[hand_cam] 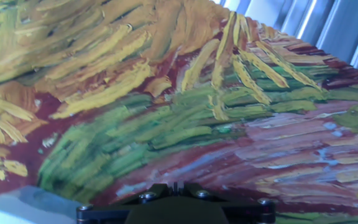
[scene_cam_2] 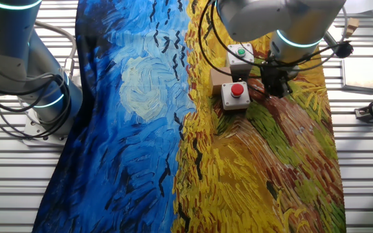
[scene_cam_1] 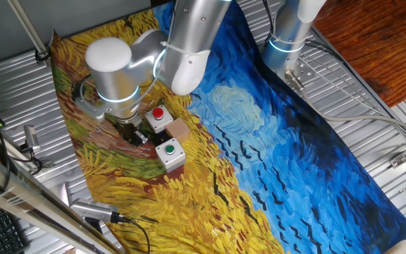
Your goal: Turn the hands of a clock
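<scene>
Across the desk (scene_cam_1: pixel 273 141) you have a painted cloth (scene_cam_2: pixel 141 129). Your arm (scene_cam_1: pixel 118 67) hangs low over its yellow part, fingers (scene_cam_1: pixel 134 132) just beside two button boxes, red (scene_cam_1: pixel 159 116) and green (scene_cam_1: pixel 169 153). Fingers' state: closed. Clock: not visible from any camera.

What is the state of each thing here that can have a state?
Red button box: upright on the cloth, button unpressed as far as visible.
Green button box: upright, beside the brown block.
Claw: low over the cloth beside the red button box; shut.
Clock: not visible in any view.
</scene>
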{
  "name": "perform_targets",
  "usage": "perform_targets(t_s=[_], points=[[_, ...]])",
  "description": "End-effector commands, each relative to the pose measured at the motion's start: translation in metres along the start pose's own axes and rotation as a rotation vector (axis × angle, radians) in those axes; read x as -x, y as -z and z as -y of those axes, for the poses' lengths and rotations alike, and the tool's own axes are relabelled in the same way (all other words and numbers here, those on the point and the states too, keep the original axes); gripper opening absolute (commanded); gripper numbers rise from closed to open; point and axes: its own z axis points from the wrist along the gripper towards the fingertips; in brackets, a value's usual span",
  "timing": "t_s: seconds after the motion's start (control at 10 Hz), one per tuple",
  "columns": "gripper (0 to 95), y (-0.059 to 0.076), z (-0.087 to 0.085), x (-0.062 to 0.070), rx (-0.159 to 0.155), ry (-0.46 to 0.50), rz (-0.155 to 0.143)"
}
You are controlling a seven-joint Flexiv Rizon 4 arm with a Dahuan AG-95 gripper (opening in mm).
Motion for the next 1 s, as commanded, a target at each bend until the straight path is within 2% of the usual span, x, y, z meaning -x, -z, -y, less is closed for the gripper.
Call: perform_targets(t_s=[0.1,1.0], points=[[0.0,-0.0004,0.0007,-0.0013,-0.002,-0.002,0.0],[0.0,0.0035,0.0086,-0.0072,-0.004,0.013,-0.002]])
